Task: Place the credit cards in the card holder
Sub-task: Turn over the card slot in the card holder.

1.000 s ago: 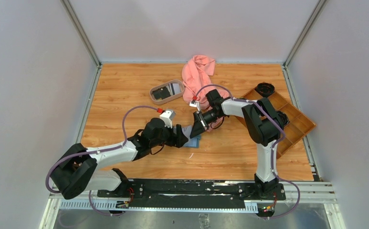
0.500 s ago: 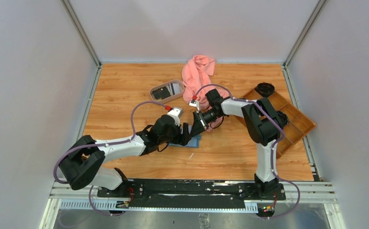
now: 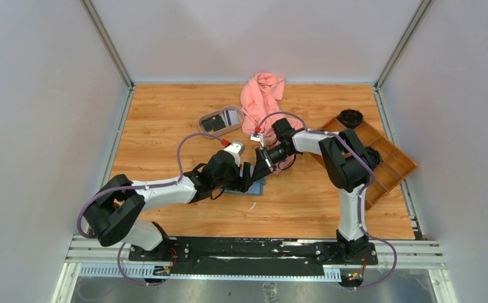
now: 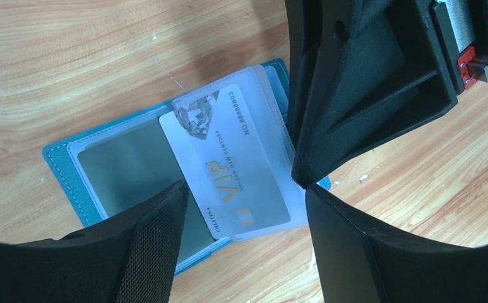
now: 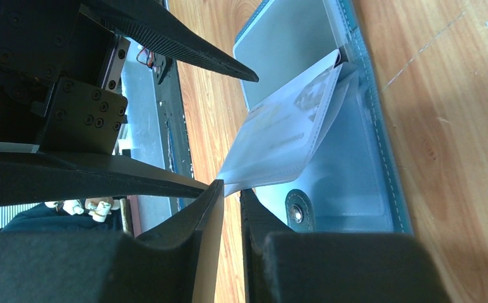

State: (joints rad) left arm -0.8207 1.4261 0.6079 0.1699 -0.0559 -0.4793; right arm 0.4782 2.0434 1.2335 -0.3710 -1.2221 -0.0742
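Meeting over the middle of the wooden surface (image 3: 165, 107), the left gripper (image 3: 246, 178) and right gripper (image 3: 259, 168) sit tip to tip above the open teal card holder (image 3: 258, 187). More credit cards (image 3: 213, 124) lie in the oval tray (image 3: 200, 122) farther back.

From the left wrist, the left gripper's jaws stand wide either side of a pale VIP card (image 4: 241, 158) lying in the holder's clear sleeve.

From the right wrist, the right gripper's jaws are narrow, pinching that lifted sleeve's corner beside the tab clasp (image 5: 298, 213).
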